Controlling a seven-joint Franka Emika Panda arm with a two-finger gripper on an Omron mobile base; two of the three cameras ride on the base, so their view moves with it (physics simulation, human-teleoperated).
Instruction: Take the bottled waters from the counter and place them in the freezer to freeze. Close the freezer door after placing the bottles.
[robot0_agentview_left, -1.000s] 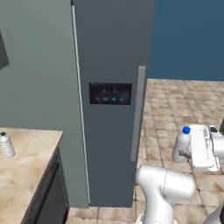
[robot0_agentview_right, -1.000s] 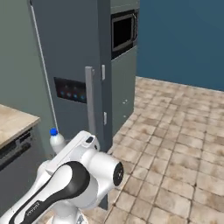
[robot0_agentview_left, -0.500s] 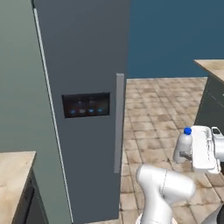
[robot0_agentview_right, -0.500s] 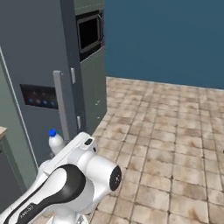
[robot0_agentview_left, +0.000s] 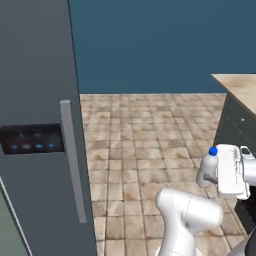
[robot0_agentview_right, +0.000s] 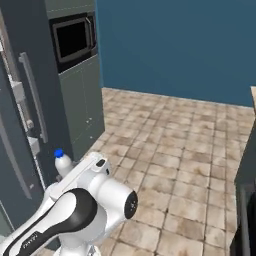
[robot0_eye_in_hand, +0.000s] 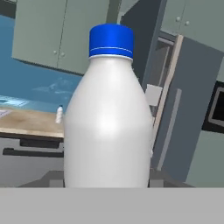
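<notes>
Blue-capped bottle (robot0_eye_in_hand: 109, 118) clenched in my gripper (robot0_agentview_left: 214, 175); carrying step. Next: bottle into open freezer. Second bottle (robot0_eye_in_hand: 59, 114) on counter (robot0_eye_in_hand: 26, 122).

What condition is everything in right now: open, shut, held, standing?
Gripper: shut on the bottle.
Bottle: held upright, blue cap on.
Second bottle: standing on the counter, far off.
Freezer door: looks open.
Microwave: door shut.

My arm (robot0_agentview_right: 80, 210) is glossy white and rounded, with a black band at one joint, ending in a boxy white hand (robot0_agentview_left: 232, 171).
</notes>
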